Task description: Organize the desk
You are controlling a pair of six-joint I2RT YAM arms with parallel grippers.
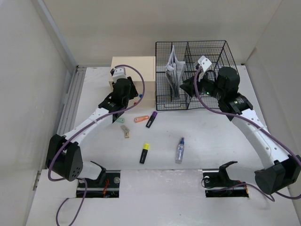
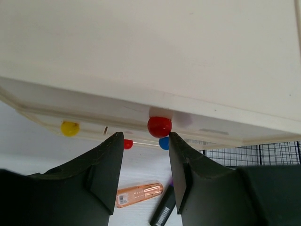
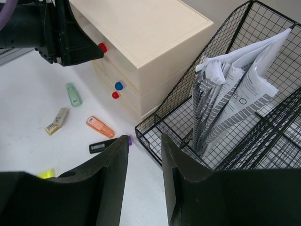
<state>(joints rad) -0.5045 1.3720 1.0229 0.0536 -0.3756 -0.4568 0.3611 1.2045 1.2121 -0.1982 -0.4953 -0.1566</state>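
Observation:
The white desk (image 1: 207,136) carries small items in its middle: an orange highlighter (image 1: 141,118), a purple-capped black marker (image 1: 151,119), a yellow-capped black marker (image 1: 145,153) and a small spray bottle (image 1: 179,150). My left gripper (image 2: 146,137) is open at the front of the beige drawer box (image 1: 134,70). A red knob (image 2: 159,126) sits just beyond its fingertips, not clamped. My right gripper (image 3: 144,139) hangs open and empty above the desk, over the black wire basket (image 3: 155,127).
Folded papers (image 3: 235,94) stand in the basket's left compartment. A pale green item (image 1: 121,120) and a beige item (image 1: 126,131) lie left of the highlighter. The drawer front also has yellow (image 2: 69,128) and blue (image 2: 163,143) knobs. Walls close in on both sides.

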